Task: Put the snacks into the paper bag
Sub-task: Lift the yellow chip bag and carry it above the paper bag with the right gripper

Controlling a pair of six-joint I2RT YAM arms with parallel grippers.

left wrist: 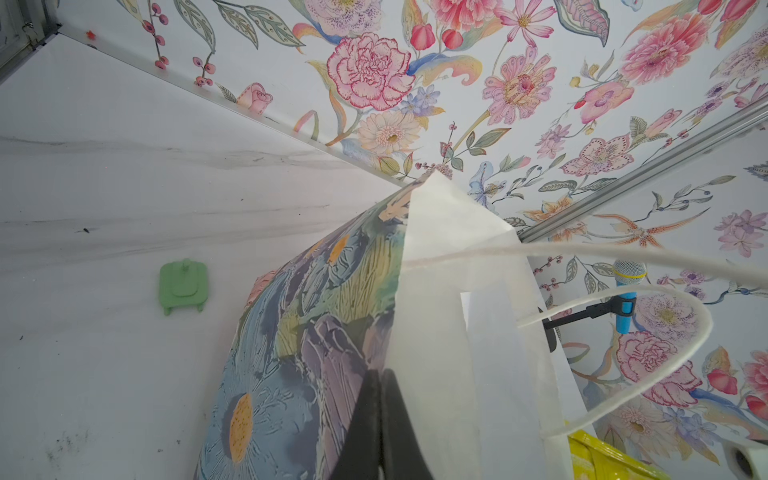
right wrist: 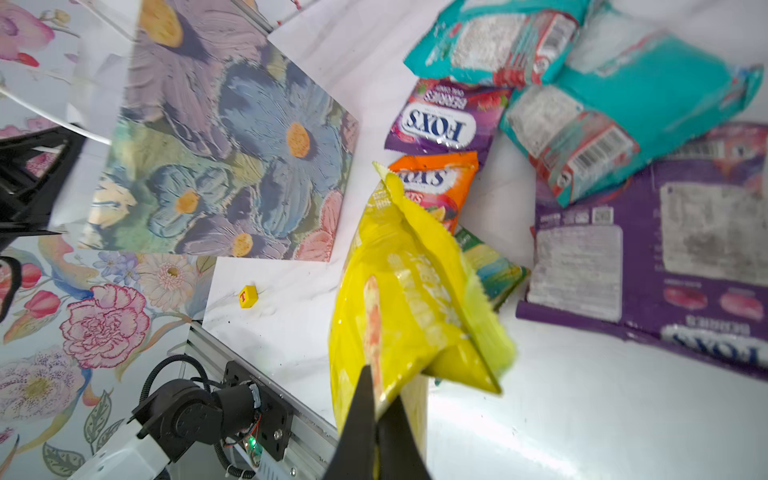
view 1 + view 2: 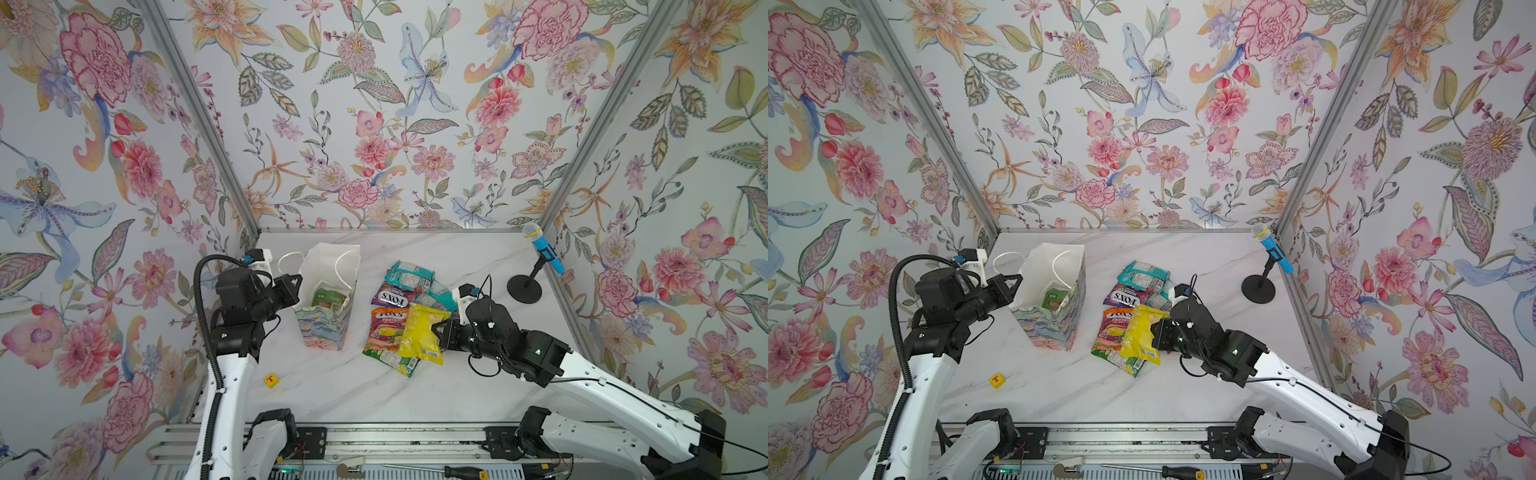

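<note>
right tool (image 3: pixel 436 332) clamped on yellow packet (image 3: pixel 422 336), just above the pile (image 3: pixel 409 282). left tool (image 1: pixel 380 376) pinching paper bag (image 3: pixel 322 328) rim. one green packet (image 3: pixel 328 300) inside bag; the rest lie on tabletop (image 3: pixel 332 386) beside it.

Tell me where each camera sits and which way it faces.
A top view: high behind the arms, looking down on table, paper bag, snack pile; left arm, right arm show.
A top view: alongside, same aim; microphone far right.
Left wrist: on the left arm, facing the bag's wall; left gripper shut on its rim.
Right wrist: on the right arm, facing the pile; right gripper shut on the yellow packet.
Shared: all show the bag.
</note>
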